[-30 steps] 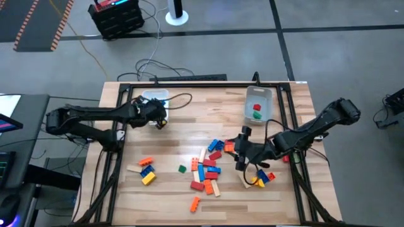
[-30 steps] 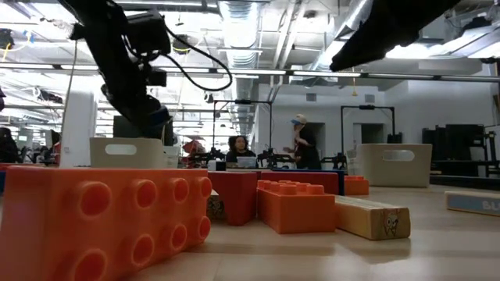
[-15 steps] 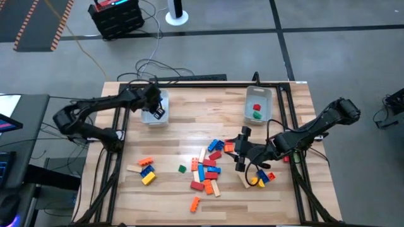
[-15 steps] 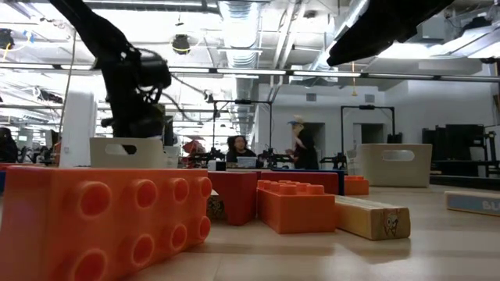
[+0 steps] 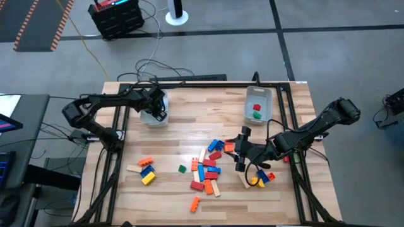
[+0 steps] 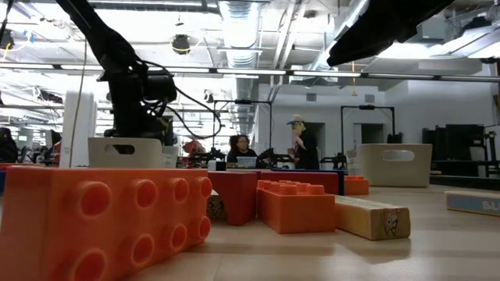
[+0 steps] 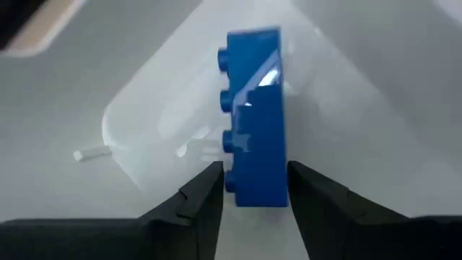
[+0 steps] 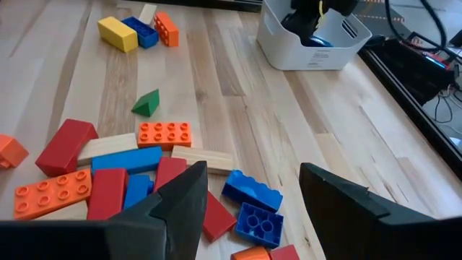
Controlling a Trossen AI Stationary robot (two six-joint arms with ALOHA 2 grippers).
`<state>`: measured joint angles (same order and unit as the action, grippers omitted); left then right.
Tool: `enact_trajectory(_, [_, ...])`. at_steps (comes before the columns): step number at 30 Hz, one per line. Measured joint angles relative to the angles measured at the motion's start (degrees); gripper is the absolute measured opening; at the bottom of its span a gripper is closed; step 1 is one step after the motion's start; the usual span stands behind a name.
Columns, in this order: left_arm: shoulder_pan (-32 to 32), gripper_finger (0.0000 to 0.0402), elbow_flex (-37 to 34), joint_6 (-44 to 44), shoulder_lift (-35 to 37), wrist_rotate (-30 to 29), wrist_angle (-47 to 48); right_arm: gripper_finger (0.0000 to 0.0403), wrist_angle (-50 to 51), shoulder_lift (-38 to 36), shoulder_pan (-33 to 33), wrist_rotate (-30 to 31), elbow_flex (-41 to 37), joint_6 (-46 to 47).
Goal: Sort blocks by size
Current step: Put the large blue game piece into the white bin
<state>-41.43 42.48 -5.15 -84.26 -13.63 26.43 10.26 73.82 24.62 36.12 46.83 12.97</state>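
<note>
Left wrist view shows the left gripper (image 7: 253, 191) pinching a long blue block (image 7: 254, 119) over the clear bin (image 7: 144, 130); release low, while the right gripper (image 8: 249, 195), part open and empty, waits by the pile.

Robotics lab: open ceiling ducts (image 6: 234, 19), people at desks (image 6: 238, 148), cabled floor (image 5: 151, 60) around framed table (image 5: 189, 120).

A long blue block (image 7: 256, 119) is held studs sideways inside a clear bin; mixed coloured blocks (image 5: 208, 169) lie scattered mid-table, 2 in another bin
</note>
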Motion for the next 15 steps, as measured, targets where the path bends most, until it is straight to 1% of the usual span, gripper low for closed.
enact_trajectory(5, [-0.02, 0.0158, 0.0, 0.24, 2.84, -0.09, -0.19, 0.025, -0.01, 0.0, 0.0, 0.0, 0.0, 0.06])
enact_trajectory(9, [0.3, 0.0159, 0.0, 1.12, 7.24, 0.35, -0.12, 0.025, 0.03, 0.0, 0.0, 0.0, 0.0, 0.07])
enact_trajectory(12, [1.74, 0.0159, 0.0, 2.34, 11.25, 4.18, 0.02, 0.025, 0.7, 0.0, 0.0, -0.15, 0.02, 0.1])
enact_trajectory(15, [5.63, 0.0159, 0.0, 1.7, 15.14, 8.35, -0.24, 0.025, 2.96, 0.8, -0.67, -0.52, 0.02, 0.07])
